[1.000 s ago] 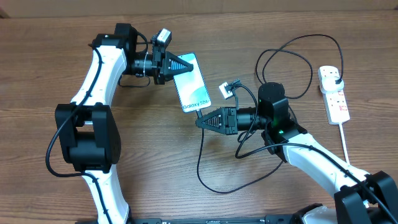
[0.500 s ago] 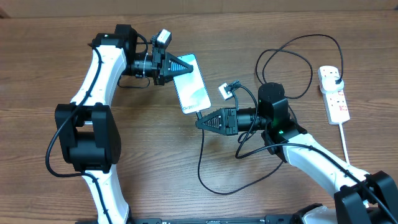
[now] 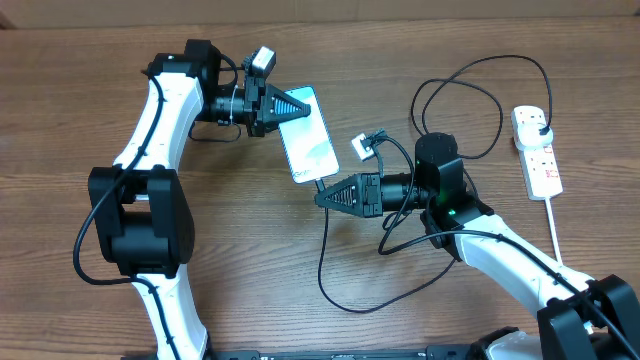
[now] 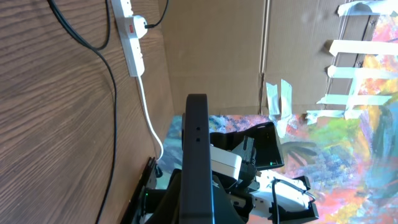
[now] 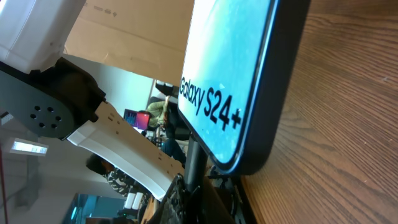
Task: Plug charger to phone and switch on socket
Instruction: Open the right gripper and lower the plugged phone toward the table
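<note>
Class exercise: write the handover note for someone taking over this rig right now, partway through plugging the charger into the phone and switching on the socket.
The left gripper is shut on the top end of the phone.
The right gripper is shut on the charger near its tip, at the phone's bottom edge.
Done: the plug sits in the socket.
Unclear: whether the tip is seated in the phone.
Left: confirm seating, release, press the socket switch, whose position cannot be read here.

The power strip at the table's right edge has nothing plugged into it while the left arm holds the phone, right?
Not quite. The overhead view shows a white plug in the end socket of the power strip. It does sit at the right edge, and the left end effector holds the phone.
</note>
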{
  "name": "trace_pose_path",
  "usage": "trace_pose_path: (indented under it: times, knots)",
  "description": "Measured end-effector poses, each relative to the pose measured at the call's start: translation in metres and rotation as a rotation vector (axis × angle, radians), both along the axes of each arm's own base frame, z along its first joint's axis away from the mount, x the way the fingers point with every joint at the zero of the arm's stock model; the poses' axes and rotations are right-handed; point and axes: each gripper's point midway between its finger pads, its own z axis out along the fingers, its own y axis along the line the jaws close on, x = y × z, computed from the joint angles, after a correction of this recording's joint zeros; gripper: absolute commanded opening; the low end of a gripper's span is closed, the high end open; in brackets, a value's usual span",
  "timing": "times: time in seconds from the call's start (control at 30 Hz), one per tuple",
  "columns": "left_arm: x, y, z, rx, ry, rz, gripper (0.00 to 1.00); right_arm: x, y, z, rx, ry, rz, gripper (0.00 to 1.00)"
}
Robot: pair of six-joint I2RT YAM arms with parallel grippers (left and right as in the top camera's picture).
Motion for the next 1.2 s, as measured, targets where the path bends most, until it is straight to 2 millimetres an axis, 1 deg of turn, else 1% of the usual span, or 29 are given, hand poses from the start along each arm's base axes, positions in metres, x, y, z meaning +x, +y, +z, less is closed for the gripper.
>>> trace_pose_path:
  times: [0.63, 0.7, 0.8, 0.9, 1.03, 1.2]
  knots:
    - [-0.003, 0.000, 0.003, -0.011, -0.040, -0.006, 0.04, -0.001, 0.000, -0.002, -0.002, 0.006, 0.004, 0.04]
    - [-0.002, 0.000, 0.003, -0.010, -0.037, -0.005, 0.04, -0.001, 0.000, -0.002, -0.002, 0.006, 0.004, 0.05]
    - [-0.002, 0.000, 0.003, -0.006, -0.030, -0.005, 0.04, 0.000, 0.000, -0.001, -0.001, 0.004, -0.001, 0.11]
    - [-0.003, 0.000, -0.002, 0.019, -0.024, -0.009, 0.04, 0.015, -0.005, -0.001, -0.011, -0.016, -0.072, 0.20]
    - [-0.002, 0.002, -0.004, 0.031, -0.028, -0.005, 0.04, 0.027, -0.012, -0.003, -0.022, -0.019, -0.132, 0.29]
    - [0.003, 0.011, -0.010, 0.064, -0.034, 0.015, 0.04, 0.031, -0.013, -0.004, -0.028, -0.019, -0.155, 0.41]
